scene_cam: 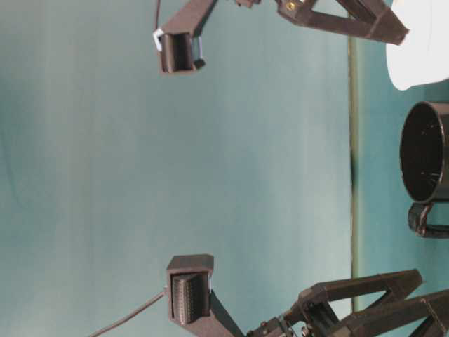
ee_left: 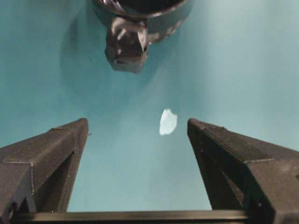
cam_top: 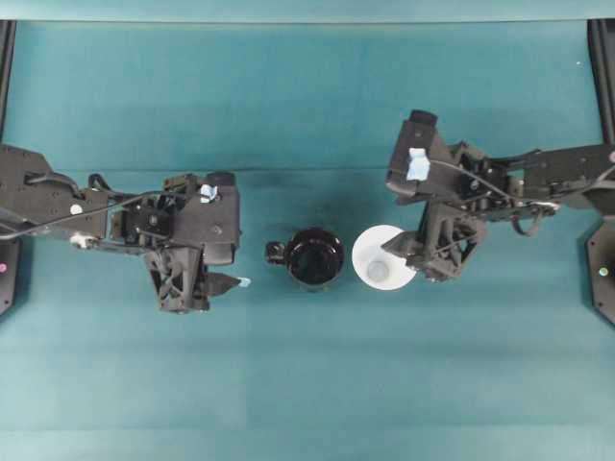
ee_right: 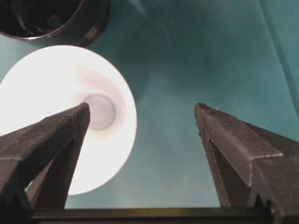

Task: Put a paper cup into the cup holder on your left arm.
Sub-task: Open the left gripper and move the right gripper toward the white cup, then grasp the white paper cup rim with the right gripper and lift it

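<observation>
The paper cup (cam_top: 383, 255) is standing upright on the teal surface (cam_top: 307, 384), mouth up, just beside the cup holder (cam_top: 314, 256) on its right in the overhead view; whether the rims are touching can't be told. The holder is also sitting mouth up, its stubby side tab pointing toward the left end effector (cam_top: 216, 284).

Right end effector (ee_right: 142, 154) is spread wide, holding nothing. In the right wrist view one finger (ee_right: 51, 144) is crossing over the cup's open mouth while the other is hanging over bare surface, so the jaws are straddling the cup wall from above at present. Left end effector is likewise spread wide & empty, near the holder's tab, w/ a small pale scrap (ee_left: 167, 122) lying on the surface between its fingers.

Handling, as a guess: the cup is looking v. light, thin-walled & easy to crush or tip. Best hold prob. a gentle pinch across the rim wall, one finger inside & one outside, or a light squeeze across the upper body. The holder is looking rigid & glossy, likely slippery; the tab or the rim wall is offering the surest hold.
</observation>
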Controlling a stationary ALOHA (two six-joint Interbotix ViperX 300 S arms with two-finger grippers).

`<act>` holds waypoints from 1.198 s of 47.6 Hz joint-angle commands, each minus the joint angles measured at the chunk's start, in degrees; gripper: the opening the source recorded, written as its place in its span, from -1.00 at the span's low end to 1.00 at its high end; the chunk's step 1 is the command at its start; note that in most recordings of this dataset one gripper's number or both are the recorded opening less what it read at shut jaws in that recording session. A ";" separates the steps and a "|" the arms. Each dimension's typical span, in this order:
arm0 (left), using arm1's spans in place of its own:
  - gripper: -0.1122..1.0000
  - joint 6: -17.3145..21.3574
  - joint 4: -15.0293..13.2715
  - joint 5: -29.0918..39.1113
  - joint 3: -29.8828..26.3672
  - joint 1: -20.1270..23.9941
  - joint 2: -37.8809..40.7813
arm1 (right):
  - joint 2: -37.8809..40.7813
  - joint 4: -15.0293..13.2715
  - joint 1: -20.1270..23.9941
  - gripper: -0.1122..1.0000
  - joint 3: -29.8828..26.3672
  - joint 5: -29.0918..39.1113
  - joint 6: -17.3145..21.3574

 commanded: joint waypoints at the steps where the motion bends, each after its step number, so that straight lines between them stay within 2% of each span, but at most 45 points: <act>1: 0.85 0.00 0.09 -0.26 -0.09 -0.18 -0.79 | 0.62 0.00 0.18 0.93 -0.88 -0.18 0.18; 19: 0.85 -0.09 0.00 -0.26 0.00 -0.26 -0.88 | 1.41 -0.18 0.18 0.91 -1.05 0.97 0.44; 26: 0.85 -0.09 0.09 -0.26 0.00 -0.26 -0.88 | 1.76 -0.18 0.18 0.83 -1.67 1.49 0.44; 32: 0.85 -0.09 0.09 -0.26 0.26 -0.26 -0.88 | 1.93 0.00 0.18 0.45 -2.29 2.02 0.62; 40: 0.85 -0.09 0.09 -0.35 0.35 -0.26 -0.97 | 1.93 0.18 0.18 -0.40 -2.64 1.93 0.70; 43: 0.85 -0.09 0.09 -0.26 0.35 -0.26 -0.97 | 1.85 0.35 0.18 -0.63 -2.81 2.02 0.70; 49: 0.85 -0.09 0.09 -0.26 0.35 -0.26 -0.97 | 1.41 0.97 0.18 -0.88 -2.90 2.02 1.05; 57: 0.84 -0.09 0.09 -0.35 0.26 -0.26 -0.97 | 0.09 2.64 0.18 -0.91 -2.72 3.60 3.16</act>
